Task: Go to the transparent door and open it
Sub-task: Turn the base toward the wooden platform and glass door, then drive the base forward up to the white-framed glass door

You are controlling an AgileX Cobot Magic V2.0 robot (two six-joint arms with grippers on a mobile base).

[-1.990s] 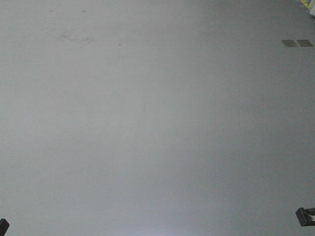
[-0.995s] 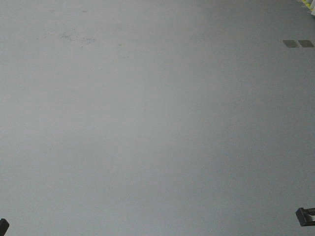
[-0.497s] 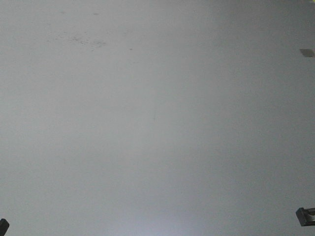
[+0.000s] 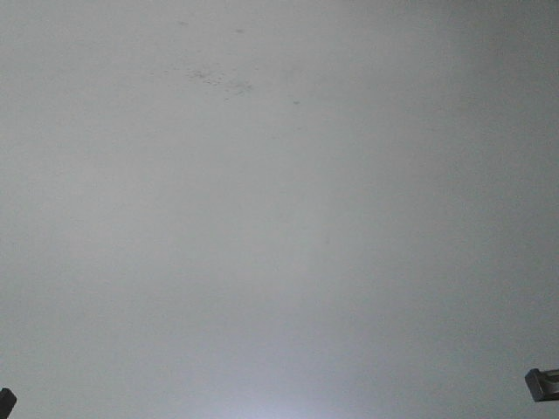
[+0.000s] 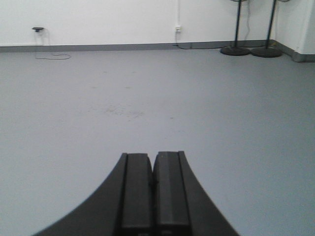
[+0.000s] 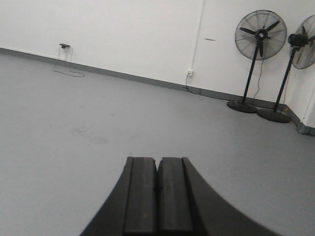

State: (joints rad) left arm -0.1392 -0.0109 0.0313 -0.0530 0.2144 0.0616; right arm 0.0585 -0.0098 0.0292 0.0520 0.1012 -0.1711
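Two standing fans (image 6: 260, 35) (image 6: 304, 46), two tools (image 5: 153, 191) (image 6: 157, 196), one white wall socket (image 6: 189, 73)

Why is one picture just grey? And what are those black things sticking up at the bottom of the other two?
It's a rolling robot with two arms. The grey picture comes from its front camera, which sees only bare floor with a few scuff marks. The other two cameras ride on its wrists. The black shapes are its pinchers: the left gripper and the right gripper, both shut and holding nothing. Past them are a white wall and two standing fans. The glass door it wants is not in any picture.
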